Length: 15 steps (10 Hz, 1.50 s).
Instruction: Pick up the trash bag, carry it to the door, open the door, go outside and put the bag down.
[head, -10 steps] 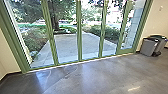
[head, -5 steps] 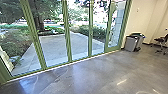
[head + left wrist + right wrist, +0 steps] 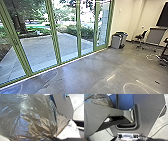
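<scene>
Flat dark-grey plate [image 3: 149,109], rounded recess [image 3: 138,119], metal-rimmed round fitting [image 3: 67,95], grey angular bar [image 3: 96,110]

Trash bag [image 3: 27,116] cut off, dark panel [image 3: 164,14] cropped

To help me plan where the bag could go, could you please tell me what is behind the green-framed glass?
Paving, shrubs and a tree trunk can be seen through it; whatever lies directly behind the green uprights is covered.
</scene>
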Tool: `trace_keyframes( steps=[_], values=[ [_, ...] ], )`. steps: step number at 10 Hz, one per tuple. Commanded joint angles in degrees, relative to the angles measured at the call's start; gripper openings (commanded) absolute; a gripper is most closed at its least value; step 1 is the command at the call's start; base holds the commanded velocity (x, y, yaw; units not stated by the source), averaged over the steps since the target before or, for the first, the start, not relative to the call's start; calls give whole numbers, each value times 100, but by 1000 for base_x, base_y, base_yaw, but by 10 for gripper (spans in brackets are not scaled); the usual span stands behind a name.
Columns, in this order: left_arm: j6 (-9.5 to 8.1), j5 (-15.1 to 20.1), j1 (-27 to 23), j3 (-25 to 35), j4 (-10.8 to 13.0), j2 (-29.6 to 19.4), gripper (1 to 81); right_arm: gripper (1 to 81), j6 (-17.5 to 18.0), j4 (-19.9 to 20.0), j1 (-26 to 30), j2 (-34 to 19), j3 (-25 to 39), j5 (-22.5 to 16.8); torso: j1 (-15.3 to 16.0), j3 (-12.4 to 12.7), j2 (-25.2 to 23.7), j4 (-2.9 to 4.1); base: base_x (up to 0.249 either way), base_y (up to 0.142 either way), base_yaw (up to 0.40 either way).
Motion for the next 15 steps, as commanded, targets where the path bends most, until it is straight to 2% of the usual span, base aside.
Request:
trace_keyframes(
  steps=[1, 8, 15],
  values=[
    [16, 415, -316, -22, 14, 16, 10, 811, -21, -44, 139, 52, 29, -302, 0, 0, 0, 0, 0, 0, -337],
    [16, 415, -316, -48, 14, 7, 10, 811, -21, -53, 148, 60, 29, -302, 0, 0, 0, 0, 0, 0, -226],
    [16, 415, -316, -48, -4, -19, 10, 811, -21, -53, 165, 69, 29, -302, 0, 0, 0, 0, 0, 0, 0]
  ],
)
